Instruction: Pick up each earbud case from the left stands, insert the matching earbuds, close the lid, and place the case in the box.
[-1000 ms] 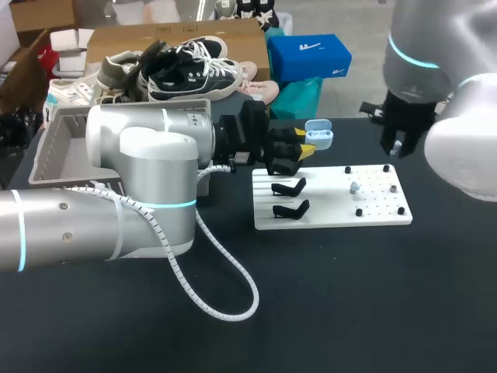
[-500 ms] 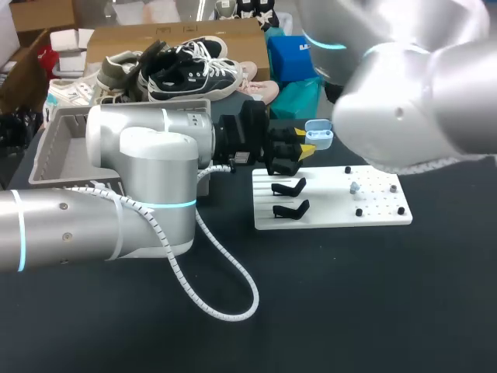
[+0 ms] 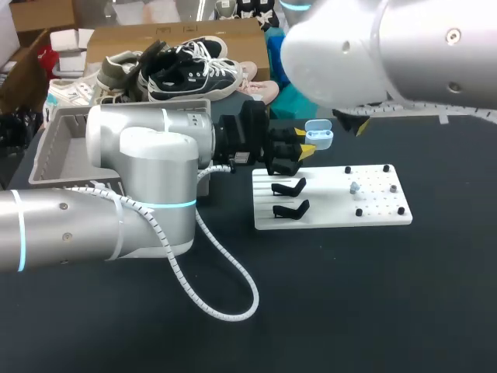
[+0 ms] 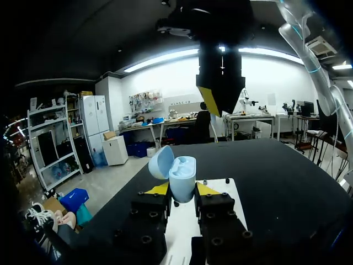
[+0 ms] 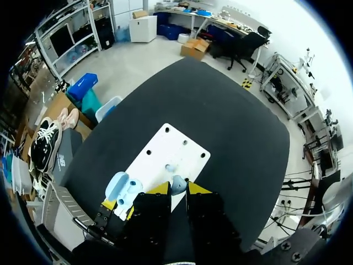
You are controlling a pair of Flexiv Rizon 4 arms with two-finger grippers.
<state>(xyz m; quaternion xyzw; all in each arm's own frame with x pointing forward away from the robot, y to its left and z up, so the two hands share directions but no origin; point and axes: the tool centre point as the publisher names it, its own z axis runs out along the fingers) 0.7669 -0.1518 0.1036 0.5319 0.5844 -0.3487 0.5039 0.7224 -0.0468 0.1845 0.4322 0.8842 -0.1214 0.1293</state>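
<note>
Head view: right gripper [image 3: 359, 124] mostly hidden behind own arm [image 3: 388, 47]; earbud [image 5: 177, 185] out of sight between its tips.

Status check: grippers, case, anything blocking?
Left gripper shut on earbud case, lid open. Right gripper shut on an earbud, above the case. Nothing between earbud and case.

You're looking down on a wide, matte black tabletop [image 3: 373, 311], stretching across most of the head view. Soft, even light is falling on it, giving a faint grey sheen. In the left wrist view it's running away flat and dark.
</note>
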